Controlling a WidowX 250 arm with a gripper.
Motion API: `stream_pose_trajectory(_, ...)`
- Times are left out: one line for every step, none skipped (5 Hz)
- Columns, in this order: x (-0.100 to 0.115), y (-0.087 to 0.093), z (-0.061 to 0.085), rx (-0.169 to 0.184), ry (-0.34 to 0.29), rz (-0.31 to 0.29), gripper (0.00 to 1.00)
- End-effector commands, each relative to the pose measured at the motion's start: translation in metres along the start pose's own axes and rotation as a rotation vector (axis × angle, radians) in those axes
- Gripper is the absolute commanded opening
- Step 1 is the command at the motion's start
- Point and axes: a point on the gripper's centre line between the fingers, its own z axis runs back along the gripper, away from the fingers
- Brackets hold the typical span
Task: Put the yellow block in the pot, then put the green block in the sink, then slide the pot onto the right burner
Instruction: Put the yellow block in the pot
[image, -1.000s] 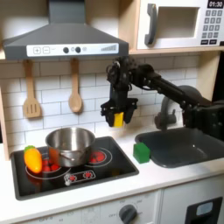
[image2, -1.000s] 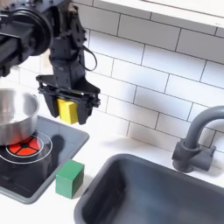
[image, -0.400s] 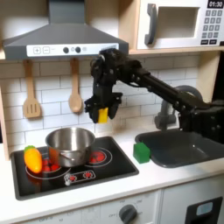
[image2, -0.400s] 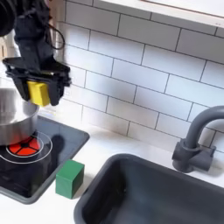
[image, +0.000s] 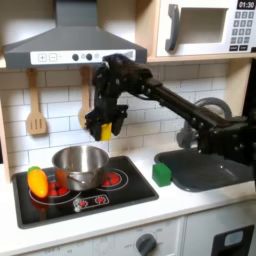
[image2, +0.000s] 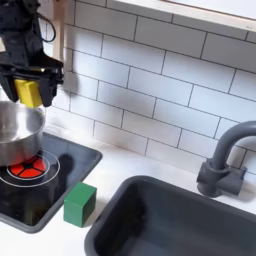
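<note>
First exterior view: gripper (image: 104, 130) sits centre-left of the frame, above the stove, pinching the yellow block (image: 105, 131) between its fingers. The block hangs in the air above the right rim of the pot (image: 80, 165), apart from it. The pot stands between the two burners of the black cooktop (image: 130, 190). An orange-yellow oval toy (image: 37, 181) lies at the cooktop's left edge, just beside the pot. The green block (image: 161, 174) rests on the white counter at centre-right, between cooktop and sink (image: 205, 170). Two wooden utensils (image: 36, 110) hang on the tiled wall at left, under the grey hood (image: 70, 45). The arm stretches from the frame's right across the faucet, hiding most of it

Second exterior view: gripper (image2: 28, 92) at upper left, closed on the yellow block (image2: 28, 93), directly over the pot (image2: 18, 132) at the left edge. A red burner ring (image2: 28, 170) shows below the pot. Green block (image2: 80, 203) at bottom centre-left, on the counter at the cooktop's corner, near the sink (image2: 170, 215). Dark curved faucet (image2: 222, 160) stands at right
</note>
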Motion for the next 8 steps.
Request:
stream_pose_trajectory(0.011,0.019,-0.025,0.042,0.052,0.048,0.0)
stream_pose_trajectory(0.013,0.029,-0.029,0.053,0.069,0.073,0.0)
stream_pose_trajectory(0.013,0.03,-0.029,0.053,0.075,0.076,0.0)
stream_pose_trajectory(0.009,0.038,-0.024,0.059,0.073,0.096,0.0)
stream_pose_trajectory(0.004,0.036,-0.025,0.058,0.087,0.092,0.0)
stream_pose_trajectory(-0.001,0.037,-0.045,0.057,0.137,0.093,0.0)
stream_pose_trajectory(-0.003,0.039,-0.047,0.062,0.149,0.101,0.0)
stream_pose_trajectory(-0.001,0.039,-0.045,0.063,0.145,0.102,0.0)
